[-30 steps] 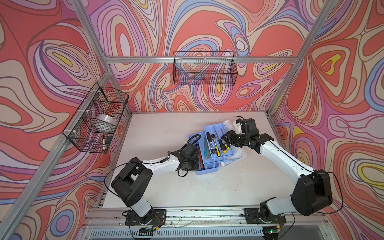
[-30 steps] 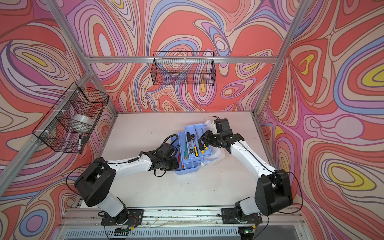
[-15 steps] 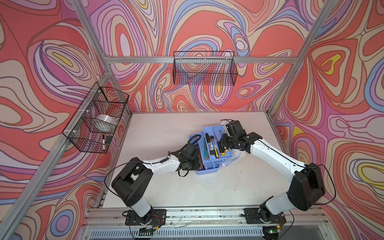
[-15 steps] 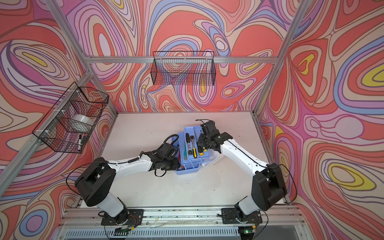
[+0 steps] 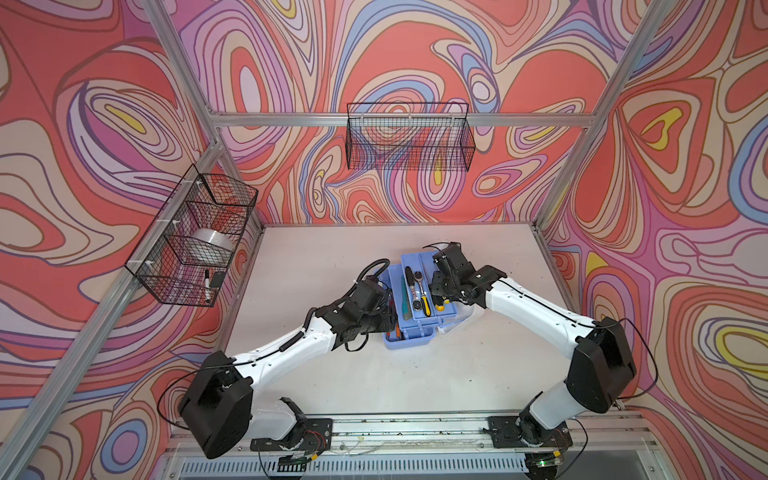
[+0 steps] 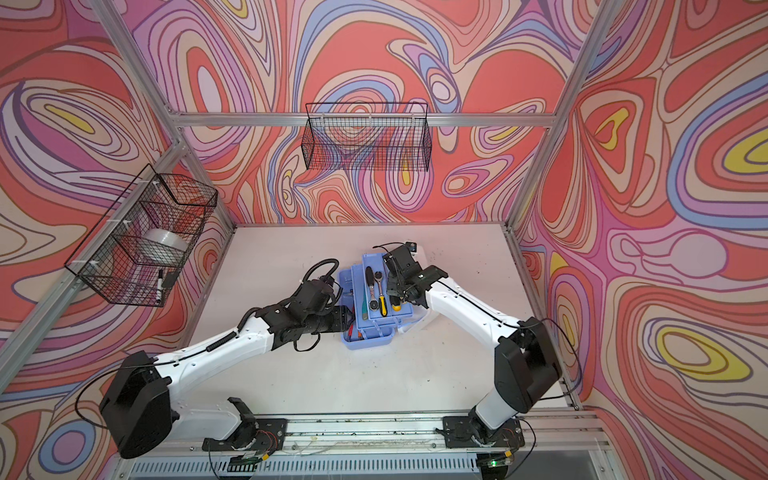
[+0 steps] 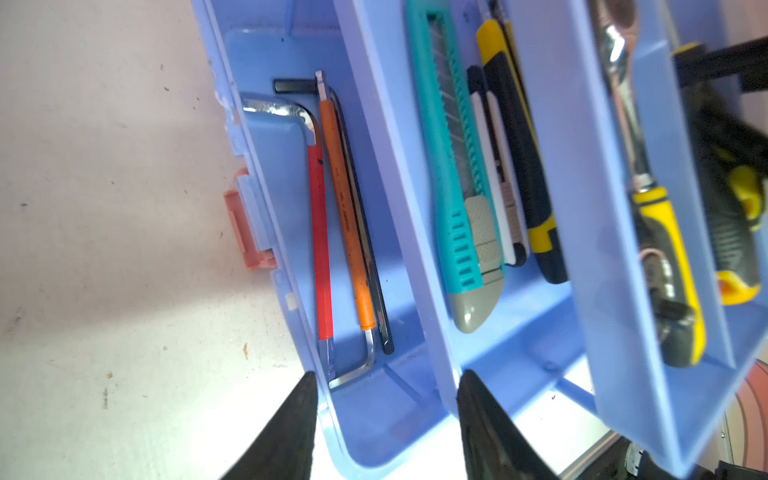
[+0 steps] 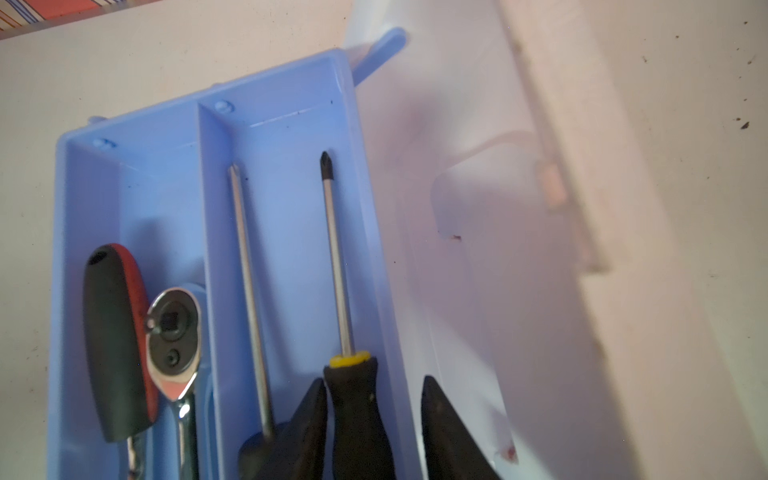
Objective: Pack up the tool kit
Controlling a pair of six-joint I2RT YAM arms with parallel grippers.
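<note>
The tool kit (image 5: 409, 338) lies open at mid table in both top views, its blue trays fanned out and the white lid (image 8: 519, 291) open to the right. My left gripper (image 7: 386, 380) is open at the end of the base (image 7: 374, 415): one finger outside over the table, one by the middle tray's wall. Red and orange hex keys (image 7: 349, 216) lie in the base and a teal knife (image 7: 457, 208) in the middle tray. My right gripper (image 8: 374, 384) is open over the top tray (image 8: 282, 124), straddling a black-handled screwdriver (image 8: 357, 415) and the tray wall.
A ratchet (image 8: 172, 332) and a black-and-red handle (image 8: 112, 340) share the top tray. The pink latch (image 7: 245, 224) sticks out from the base's side. One black wire basket (image 5: 409, 137) hangs on the back wall, another (image 5: 195, 237) on the left wall.
My right gripper has shifted slightly over the top tray and its jaws have narrowed. The left gripper's jaws have opened wider while its arm rose.
</note>
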